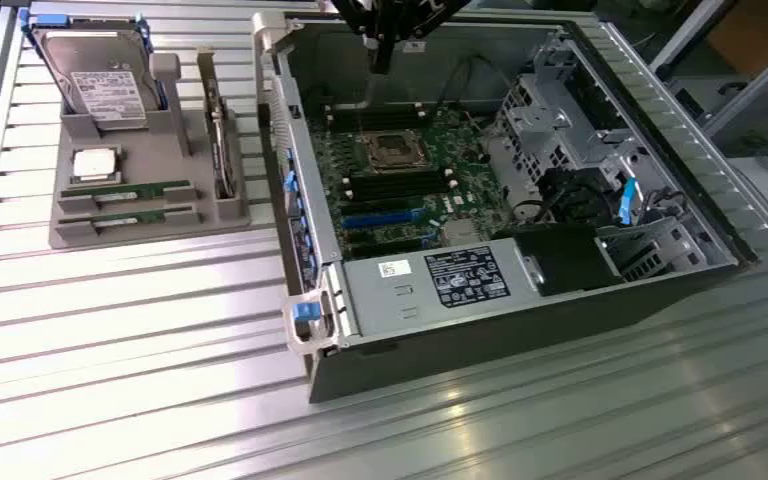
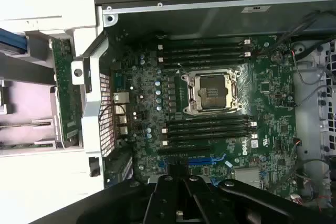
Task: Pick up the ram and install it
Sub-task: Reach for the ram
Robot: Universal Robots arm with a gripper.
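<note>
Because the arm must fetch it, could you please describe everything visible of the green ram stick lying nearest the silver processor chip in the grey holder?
The long, narrow green ram stick looks like thin circuit board with a pale label near its middle. It rests in a slot of the grey holder tray, close beside the square silver processor chip and parallel to a second green stick. Only the holder appears to touch it.

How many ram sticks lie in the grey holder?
2. One ram stick lies next to the processor; the other ram stick lies parallel beside it, nearer the holder's edge. None looks hidden.
</note>
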